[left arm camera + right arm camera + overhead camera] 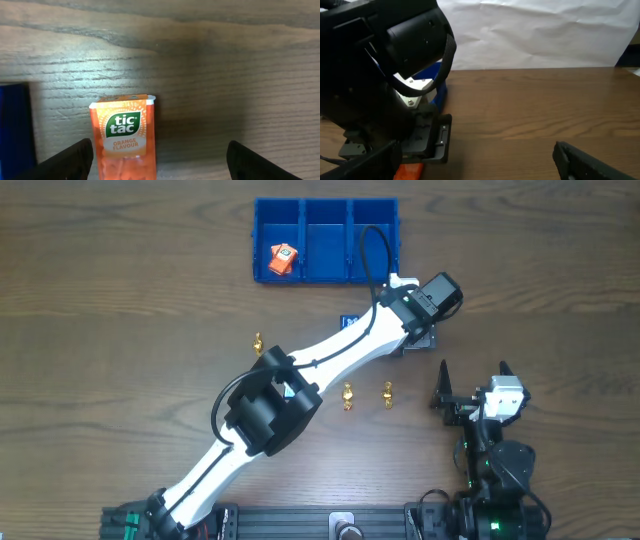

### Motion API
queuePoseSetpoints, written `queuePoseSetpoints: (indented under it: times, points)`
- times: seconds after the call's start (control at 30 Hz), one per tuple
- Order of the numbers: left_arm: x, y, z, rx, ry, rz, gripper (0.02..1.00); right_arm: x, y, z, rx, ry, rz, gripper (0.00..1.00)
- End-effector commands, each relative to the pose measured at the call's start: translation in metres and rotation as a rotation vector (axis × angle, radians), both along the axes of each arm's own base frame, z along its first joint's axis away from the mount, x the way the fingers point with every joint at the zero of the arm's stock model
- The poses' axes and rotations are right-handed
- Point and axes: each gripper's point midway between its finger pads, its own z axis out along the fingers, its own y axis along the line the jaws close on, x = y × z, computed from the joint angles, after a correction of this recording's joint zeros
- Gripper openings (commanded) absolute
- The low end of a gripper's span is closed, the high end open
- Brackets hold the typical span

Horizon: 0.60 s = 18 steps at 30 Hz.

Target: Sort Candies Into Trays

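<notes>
So far: two orange mint boxes in blue tray; left tool wide astride third mint box; gold candies unsorted; right tool wide.

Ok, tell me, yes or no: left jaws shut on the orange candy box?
No, the left jaws stand wide open, with the orange candy box on the table between them.

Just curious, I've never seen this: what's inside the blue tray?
Two orange candy boxes in the tray's left compartment. The middle looks empty; a cable partly covers the right one.
</notes>
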Motion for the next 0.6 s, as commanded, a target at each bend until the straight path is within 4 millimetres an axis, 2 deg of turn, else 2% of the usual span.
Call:
queuePoseSetpoints:
  times: [0.03, 0.13, 0.4, 0.47, 0.6]
  points:
    - [0.003, 0.012, -0.015, 0.017, 0.044, 0.073, 0.864, 0.0, 0.0, -0.001, -0.011, -0.001, 0.002, 0.998]
    - [0.001, 0.019, -0.017, 0.032, 0.06, 0.098, 0.864, 0.0, 0.0, -0.001, -0.011, -0.001, 0.002, 0.998]
    - [0.0, 0.02, -0.024, 0.045, 0.069, 0.09, 0.849, 0.0, 0.0, -0.001, -0.011, -0.001, 0.002, 0.998]
    - [-0.001, 0.021, -0.028, 0.052, 0.074, 0.09, 0.814, 0.0, 0.0, -0.001, -0.011, -0.001, 0.002, 0.998]
    - [-0.002, 0.022, -0.029, 0.057, 0.079, 0.092, 0.658, 0.0, 0.0, -0.001, -0.011, -0.001, 0.002, 0.998]
